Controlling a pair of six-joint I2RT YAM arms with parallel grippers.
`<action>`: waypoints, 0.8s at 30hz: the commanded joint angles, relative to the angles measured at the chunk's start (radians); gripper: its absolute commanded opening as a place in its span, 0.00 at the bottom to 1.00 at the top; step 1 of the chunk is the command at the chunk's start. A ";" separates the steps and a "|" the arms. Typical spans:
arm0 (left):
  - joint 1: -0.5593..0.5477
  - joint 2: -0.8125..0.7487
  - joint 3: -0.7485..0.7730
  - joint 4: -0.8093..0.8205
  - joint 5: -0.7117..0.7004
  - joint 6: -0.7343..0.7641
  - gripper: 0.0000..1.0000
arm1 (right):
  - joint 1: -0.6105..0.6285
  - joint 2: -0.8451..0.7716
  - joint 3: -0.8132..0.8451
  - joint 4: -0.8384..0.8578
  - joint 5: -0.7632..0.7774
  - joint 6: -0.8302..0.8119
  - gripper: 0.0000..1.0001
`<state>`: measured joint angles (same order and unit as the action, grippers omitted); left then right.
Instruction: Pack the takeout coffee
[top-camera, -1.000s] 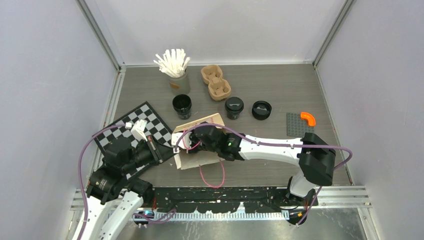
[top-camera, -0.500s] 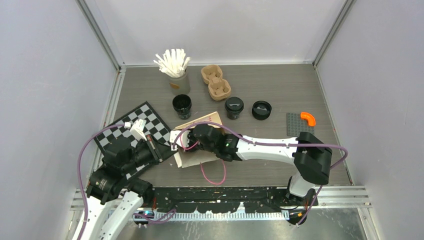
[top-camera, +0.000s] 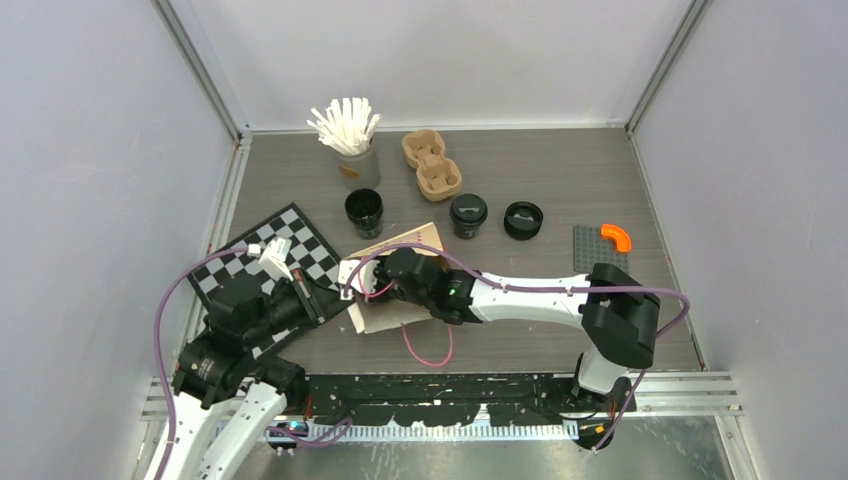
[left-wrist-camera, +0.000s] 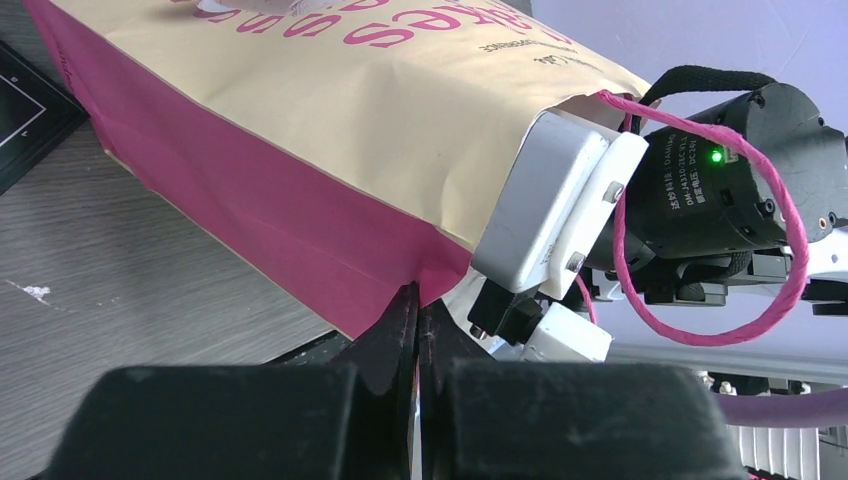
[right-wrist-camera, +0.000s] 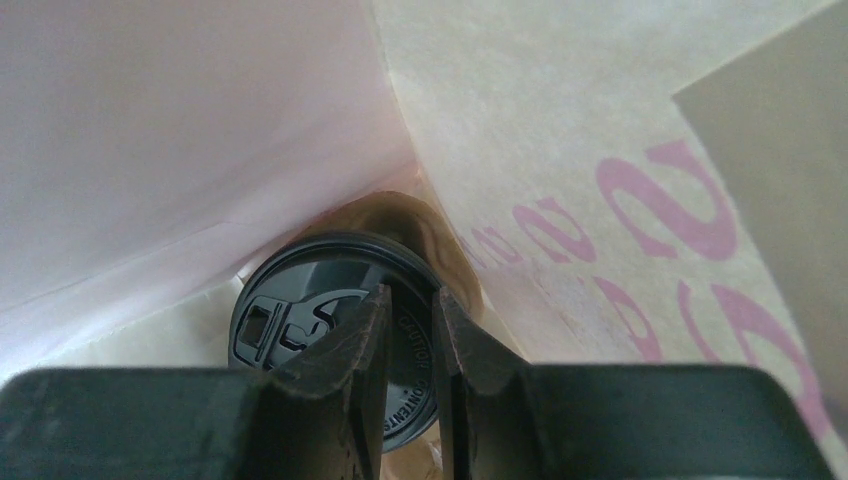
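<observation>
The paper bag (top-camera: 405, 240) is standing upright at the centre of the top view. It is matte kraft tan outside, with smooth magenta side gussets and a twisted pink cord handle (left-wrist-camera: 798, 250). Large pink letters are running across its face. Only the fragment "KES" is reading clearly in the left wrist view, and the small print beside it is too fine.

The left gripper (left-wrist-camera: 417, 300) is raised, its fingers pressed fully together and pinching the bag's magenta edge at the mouth. The right arm (top-camera: 530, 292) is stretching flat across from the lower right, its wrist buried in the bag's mouth.

Inside, the right gripper (right-wrist-camera: 410, 300) is keeping its fingers a narrow gap apart. They seem to be nipping the rim of the lidded cup (right-wrist-camera: 300, 325), though the contact itself is hidden. The cup's round, glossy black plastic lid is facing the camera, with a moulded sip hole and the embossed word CONTENTS.

Above the bag in the top view, an open cup (top-camera: 364, 210) and a capped cup (top-camera: 468, 215) are standing on the grey wood-grain table (top-camera: 540, 170).
</observation>
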<state>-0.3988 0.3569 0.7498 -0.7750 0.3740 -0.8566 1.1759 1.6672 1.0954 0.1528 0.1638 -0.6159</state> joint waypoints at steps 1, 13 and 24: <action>-0.009 -0.006 0.006 -0.019 0.062 0.000 0.00 | -0.010 0.043 -0.012 0.001 0.068 0.039 0.26; -0.009 -0.002 0.006 -0.009 0.056 0.001 0.00 | -0.014 -0.046 0.047 -0.122 0.063 0.084 0.39; -0.008 0.031 0.012 0.027 0.086 -0.004 0.00 | -0.016 -0.132 0.100 -0.294 0.025 0.165 0.45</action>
<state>-0.3996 0.3744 0.7498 -0.7601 0.3962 -0.8574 1.1744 1.6054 1.1419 -0.0811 0.1810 -0.5159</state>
